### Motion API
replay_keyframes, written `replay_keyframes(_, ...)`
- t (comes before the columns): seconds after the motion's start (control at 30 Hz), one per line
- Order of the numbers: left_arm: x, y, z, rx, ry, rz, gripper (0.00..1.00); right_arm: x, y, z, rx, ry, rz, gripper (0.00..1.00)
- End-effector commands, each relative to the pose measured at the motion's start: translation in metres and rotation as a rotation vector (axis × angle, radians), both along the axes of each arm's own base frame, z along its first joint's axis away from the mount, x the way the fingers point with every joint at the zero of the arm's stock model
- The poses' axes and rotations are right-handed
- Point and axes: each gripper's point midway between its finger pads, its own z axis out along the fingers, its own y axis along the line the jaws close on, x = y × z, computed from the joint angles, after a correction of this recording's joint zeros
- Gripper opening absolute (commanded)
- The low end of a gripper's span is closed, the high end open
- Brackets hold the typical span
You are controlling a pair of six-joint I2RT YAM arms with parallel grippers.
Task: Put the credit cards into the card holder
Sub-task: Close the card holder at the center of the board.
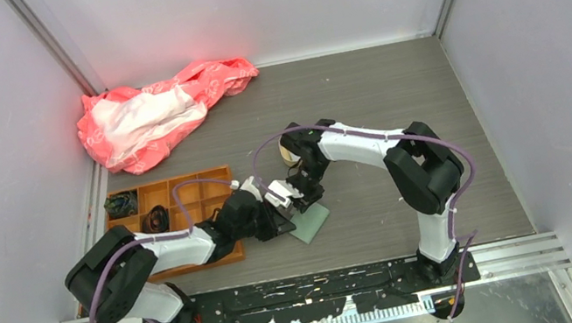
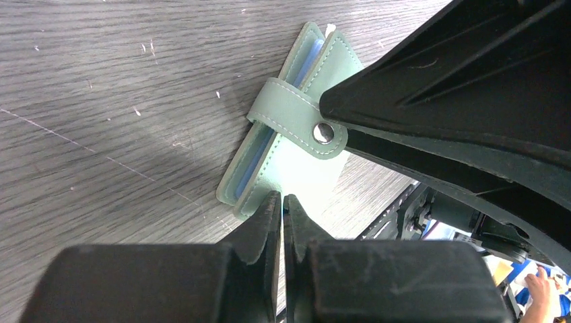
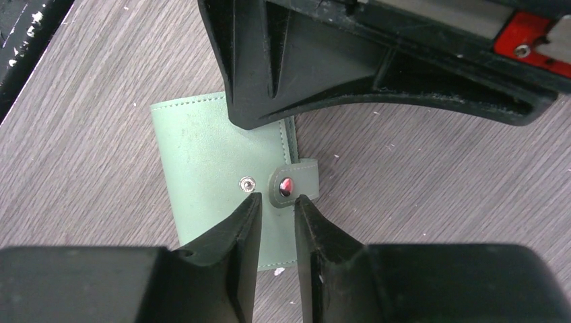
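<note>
Top view: your card holder [image 1: 312, 224] lies on the bench [image 1: 396, 98], 6 o'clock of centre. Left wrist: your left pincer [image 2: 282, 202] is pinched nearly closed on its edge. Right wrist: your right pincer [image 3: 277, 202] stands narrow, the strap [image 3: 299, 176] at 12 o'clock of its tips.

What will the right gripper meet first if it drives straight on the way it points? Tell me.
The snap strap of the card holder lies directly ahead of the right gripper, whose parted tips sit either side of the snap. How near it is, the picture does not show.
</note>
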Motion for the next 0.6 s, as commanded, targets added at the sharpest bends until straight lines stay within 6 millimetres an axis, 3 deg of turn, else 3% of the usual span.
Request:
replay_keyframes(0.0,0.008,-0.014,0.017,-0.058,-0.032,-0.010,0.05,0.001,0.009,0.009,0.031,-0.011,0.008,0.29)
replay_keyframes(0.4,0.008,-0.014,0.014,-0.053,-0.022,-0.008,0.04,-0.004,0.014,0.017,0.049,-0.017,0.020,0.28)
replay_keyframes(0.57,0.008,-0.014,0.013,-0.052,-0.020,-0.008,0.03,-0.004,0.014,0.020,0.045,-0.023,0.025,0.22)
